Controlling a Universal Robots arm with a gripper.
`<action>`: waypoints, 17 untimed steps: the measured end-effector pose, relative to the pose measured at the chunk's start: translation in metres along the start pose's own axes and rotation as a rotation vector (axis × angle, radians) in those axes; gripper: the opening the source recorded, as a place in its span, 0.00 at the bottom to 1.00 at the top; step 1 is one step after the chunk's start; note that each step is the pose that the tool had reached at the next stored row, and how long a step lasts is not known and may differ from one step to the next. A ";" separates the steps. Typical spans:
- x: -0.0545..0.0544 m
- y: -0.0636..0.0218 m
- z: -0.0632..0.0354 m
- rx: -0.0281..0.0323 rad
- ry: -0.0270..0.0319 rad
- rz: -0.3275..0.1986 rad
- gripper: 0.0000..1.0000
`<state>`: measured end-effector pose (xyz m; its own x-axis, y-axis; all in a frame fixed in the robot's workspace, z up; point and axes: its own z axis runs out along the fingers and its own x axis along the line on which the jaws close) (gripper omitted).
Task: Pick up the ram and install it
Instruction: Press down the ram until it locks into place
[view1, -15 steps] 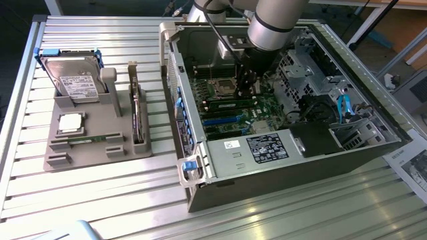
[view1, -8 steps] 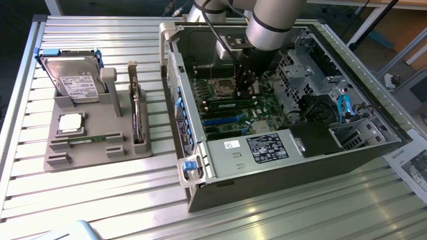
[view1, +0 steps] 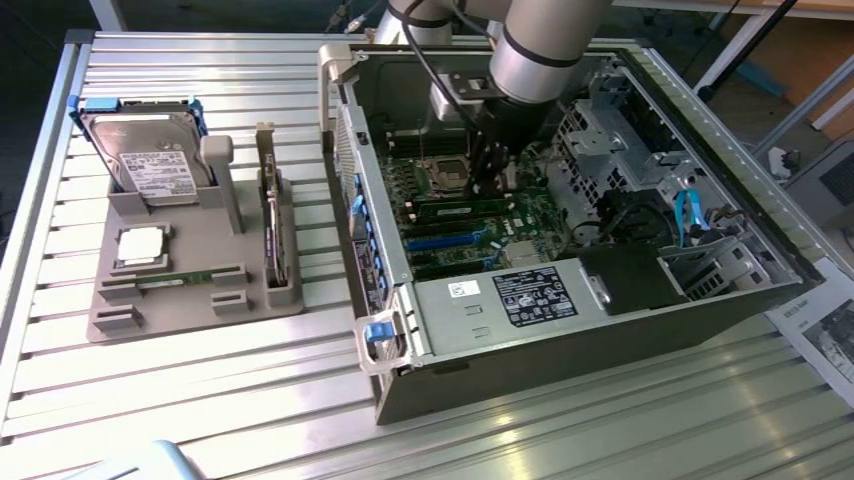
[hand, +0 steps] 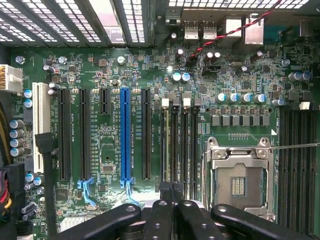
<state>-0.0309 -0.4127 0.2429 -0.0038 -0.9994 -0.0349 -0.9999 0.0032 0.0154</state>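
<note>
Though the claw (view1: 489, 180) is clenched with nothing clearly between its tips, the ram (view1: 451, 211) appears to sit on edge in a slot inside the computer case (view1: 561, 330). In the exterior view it lies just below the claw toward 7 o'clock, its long axis running 9 to 3.

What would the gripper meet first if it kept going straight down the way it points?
Most likely the motherboard's memory slots beside the empty processor socket: the shut gripper points there inside the computer case, though depth is unclear.
</note>
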 end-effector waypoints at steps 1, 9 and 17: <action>0.000 0.0002 0.0009 0.0000 0.0000 0.000 0.10; 0.000 0.0002 0.0044 -0.0001 0.0000 0.000 0.10; 0.000 0.0002 0.0062 0.0000 0.0000 0.000 0.10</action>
<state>-0.0311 -0.4127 0.2366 -0.0038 -0.9994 -0.0349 -0.9999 0.0032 0.0155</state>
